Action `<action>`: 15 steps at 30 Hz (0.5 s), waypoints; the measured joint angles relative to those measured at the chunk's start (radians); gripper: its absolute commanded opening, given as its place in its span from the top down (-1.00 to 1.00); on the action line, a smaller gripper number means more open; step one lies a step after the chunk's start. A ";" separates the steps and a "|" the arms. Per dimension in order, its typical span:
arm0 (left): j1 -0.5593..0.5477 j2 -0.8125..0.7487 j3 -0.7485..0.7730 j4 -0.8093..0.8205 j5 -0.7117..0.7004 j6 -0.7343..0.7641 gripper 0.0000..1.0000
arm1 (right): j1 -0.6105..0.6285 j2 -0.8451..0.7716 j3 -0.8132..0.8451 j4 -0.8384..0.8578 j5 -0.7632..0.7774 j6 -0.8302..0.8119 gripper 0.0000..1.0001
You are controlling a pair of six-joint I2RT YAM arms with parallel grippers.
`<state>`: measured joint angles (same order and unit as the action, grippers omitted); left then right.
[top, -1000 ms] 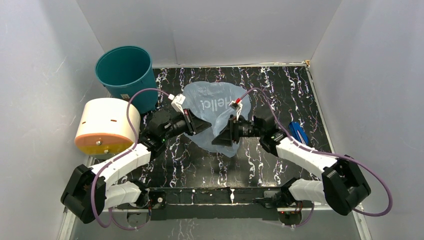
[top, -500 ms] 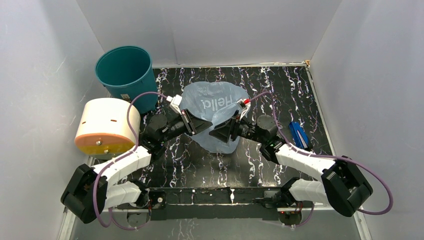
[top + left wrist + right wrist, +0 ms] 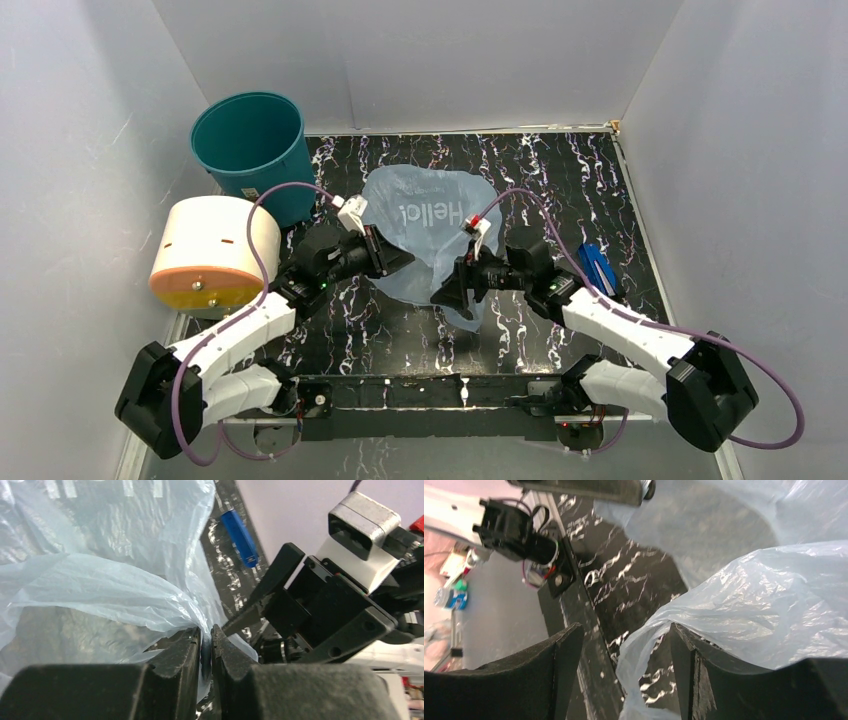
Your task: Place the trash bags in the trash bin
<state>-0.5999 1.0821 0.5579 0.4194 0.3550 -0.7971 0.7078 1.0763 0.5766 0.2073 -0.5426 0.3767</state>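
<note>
The light-blue trash bag (image 3: 430, 215), with white lettering, lies partly lifted on the black marbled table. My left gripper (image 3: 397, 262) is shut on the bag's left edge; in the left wrist view the film (image 3: 100, 585) is pinched in the narrow slot between the fingers (image 3: 206, 641). My right gripper (image 3: 452, 296) stands open at the bag's near edge. A fold of film (image 3: 764, 590) drapes over its right finger (image 3: 684, 655) and hangs into the gap. The teal trash bin (image 3: 248, 140) stands upright at the back left, apart from both grippers.
A cream cylinder with an orange end (image 3: 212, 250) lies by the left wall, just in front of the bin. A small blue object (image 3: 598, 268) sits near the right wall. White walls enclose the table on three sides.
My right gripper has opened wider and slid toward the near edge of the bag. The left gripper has kept its pinch and shifted slightly. The bag has spread out a little.
</note>
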 measured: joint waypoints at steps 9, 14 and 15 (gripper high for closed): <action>0.000 0.026 0.009 -0.159 -0.006 0.103 0.75 | 0.000 0.053 0.007 -0.297 -0.031 -0.043 -0.45; 0.000 0.053 0.004 -0.176 -0.006 0.121 0.76 | 0.000 0.085 0.016 -0.446 0.000 -0.074 -0.15; 0.000 0.058 0.004 -0.182 -0.006 0.126 0.76 | 0.000 0.090 0.016 -0.465 -0.002 -0.082 -0.05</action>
<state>-0.5999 1.1397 0.5617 0.2379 0.3489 -0.6712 0.7082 1.1660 0.5926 -0.2581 -0.5446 0.2951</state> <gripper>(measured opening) 0.124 0.663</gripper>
